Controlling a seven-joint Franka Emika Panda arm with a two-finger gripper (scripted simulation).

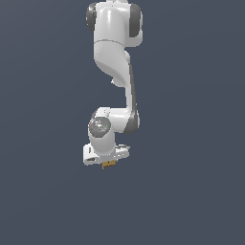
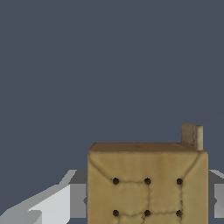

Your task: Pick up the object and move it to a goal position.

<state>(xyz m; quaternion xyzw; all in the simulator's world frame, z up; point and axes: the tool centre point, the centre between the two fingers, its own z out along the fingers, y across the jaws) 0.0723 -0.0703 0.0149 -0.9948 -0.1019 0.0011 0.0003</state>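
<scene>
The object (image 1: 109,164) is a tiny tan-brown block that peeks out just under the white hand in the exterior view. My gripper (image 1: 108,161) is shut on it and points down, and no surface shows beneath it. In the wrist view the object (image 2: 148,175) looms large, a tan square face with small dark dots and a small raised tab at one corner. Grey fingers (image 2: 78,199) press against both of its sides. The part of the block nearest the camera is cut off by the frame edge.
The white arm (image 1: 115,48) reaches down from the exterior view's top, with its wrist joint (image 1: 100,127) just above the hand. All around is a plain dark blue-grey background, with no table, edge or goal marker in sight.
</scene>
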